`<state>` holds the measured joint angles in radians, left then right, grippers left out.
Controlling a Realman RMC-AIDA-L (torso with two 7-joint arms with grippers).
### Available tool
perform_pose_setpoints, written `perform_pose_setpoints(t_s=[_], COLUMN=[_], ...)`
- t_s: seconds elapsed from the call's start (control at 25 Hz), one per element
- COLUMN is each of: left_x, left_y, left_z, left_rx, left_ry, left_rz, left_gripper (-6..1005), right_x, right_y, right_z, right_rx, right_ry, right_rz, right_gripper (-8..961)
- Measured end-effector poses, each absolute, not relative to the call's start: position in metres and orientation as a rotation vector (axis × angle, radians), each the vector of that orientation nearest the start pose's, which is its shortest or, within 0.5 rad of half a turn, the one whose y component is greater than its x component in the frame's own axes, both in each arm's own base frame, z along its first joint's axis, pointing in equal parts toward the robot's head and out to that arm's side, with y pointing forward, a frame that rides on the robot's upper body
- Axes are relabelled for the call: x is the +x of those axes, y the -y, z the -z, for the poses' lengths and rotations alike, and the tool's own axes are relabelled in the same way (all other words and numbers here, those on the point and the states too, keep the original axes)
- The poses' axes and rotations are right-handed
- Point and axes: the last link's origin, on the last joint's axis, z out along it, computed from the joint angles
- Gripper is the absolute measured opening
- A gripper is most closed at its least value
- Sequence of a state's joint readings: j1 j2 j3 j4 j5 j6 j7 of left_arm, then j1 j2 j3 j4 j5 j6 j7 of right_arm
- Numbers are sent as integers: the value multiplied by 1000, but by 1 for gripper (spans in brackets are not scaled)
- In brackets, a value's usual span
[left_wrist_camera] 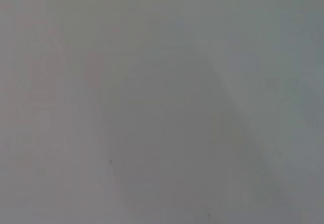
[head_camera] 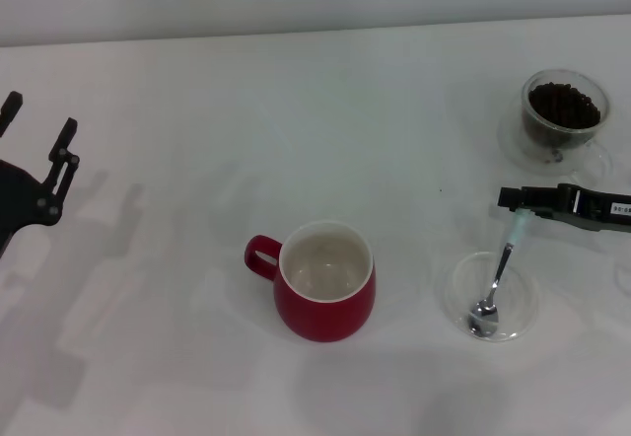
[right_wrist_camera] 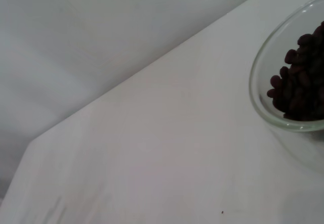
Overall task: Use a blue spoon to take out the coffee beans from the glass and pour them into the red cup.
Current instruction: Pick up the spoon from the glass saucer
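The red cup stands mid-table, its white inside bare and its loop handle pointing left. At the far right the glass holds a heap of coffee beans; the right wrist view shows its rim and the beans close up. The blue spoon leans with its metal bowl in a flat clear dish. My right gripper reaches in from the right and is closing on the top of the pale-blue handle. The left gripper sits open at the far left, away from everything.
The table's back edge meets a grey wall behind the glass. The left wrist view shows only plain surface.
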<state>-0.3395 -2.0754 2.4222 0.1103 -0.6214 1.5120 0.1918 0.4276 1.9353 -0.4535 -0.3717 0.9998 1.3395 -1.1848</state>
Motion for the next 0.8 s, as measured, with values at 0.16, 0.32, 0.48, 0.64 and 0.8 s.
perform_pose_setpoints(t_s=[0.16,0.32,0.48,0.64,0.8], left_x=[-305,-306,-305,-305,-304], left_y=[-274,-275,-276,-276,-277], left_z=[26,24,24,25,25], left_rx=[-1796,-1791,-1792,-1793,-1793], left_ry=[-78,-77,-80,-81,-83], left_rz=[632,624,625,626,627], left_gripper=[503,501,499,497,494], right_x=[374,374,374,375,375], right_y=[-296,-296,-295,-294,-293], right_z=[-25,-26,-26,-26,-26], right_rx=[-2028,-2033,-2041,-2040,-2041], right_ry=[-1790,-1786,-1781,-1784,-1785], right_rz=[-681,-680,-680,-679,-677], right_gripper=[370,316,258,199,161])
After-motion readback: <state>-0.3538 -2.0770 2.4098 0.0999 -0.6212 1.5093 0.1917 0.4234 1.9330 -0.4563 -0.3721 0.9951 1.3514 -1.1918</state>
